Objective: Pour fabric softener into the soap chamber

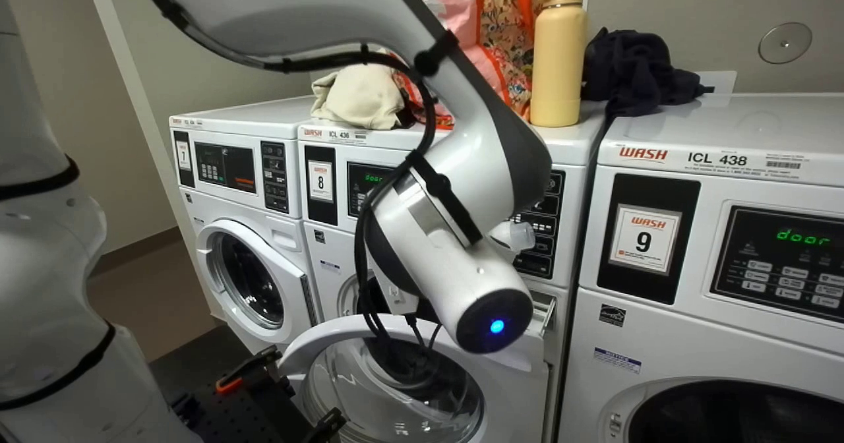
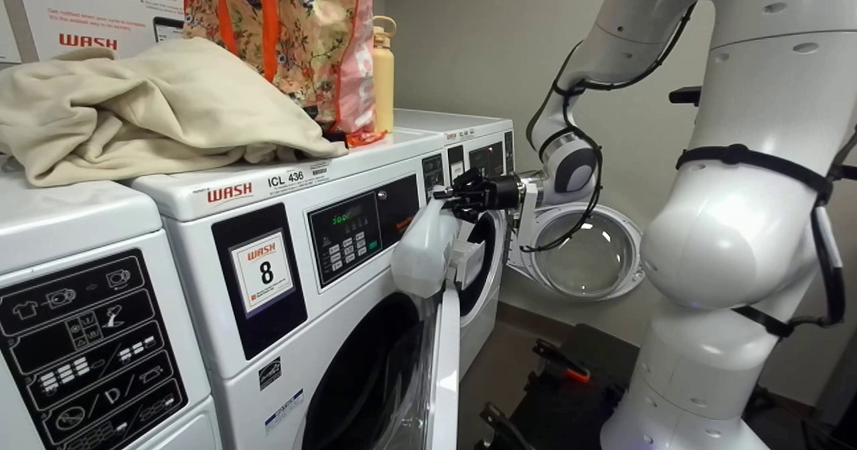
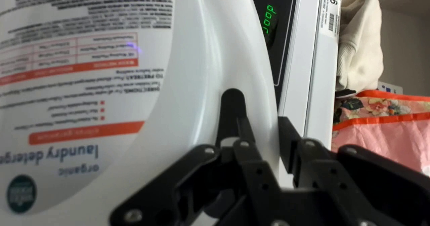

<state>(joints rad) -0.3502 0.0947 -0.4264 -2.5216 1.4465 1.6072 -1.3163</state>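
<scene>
White jug [image 2: 423,252], "organic laundry" lbl [image 3: 87,88], WASH 8 disp. [image 2: 347,218] "door"

In an exterior view, the open washer door [image 2: 447,369] obstructs access from below. The jug [image 2: 420,252] (tilted) blocks the near side of the drawer [image 2: 471,260]. Free passage lies in front of the control panel [image 2: 345,239], up to the jug.

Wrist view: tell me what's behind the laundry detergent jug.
Washer ICL 436 is behind the laundry detergent jug: part of its control panel shows, its display reading "door" in green. The panel's lower part is hidden: the jug covers it.
</scene>
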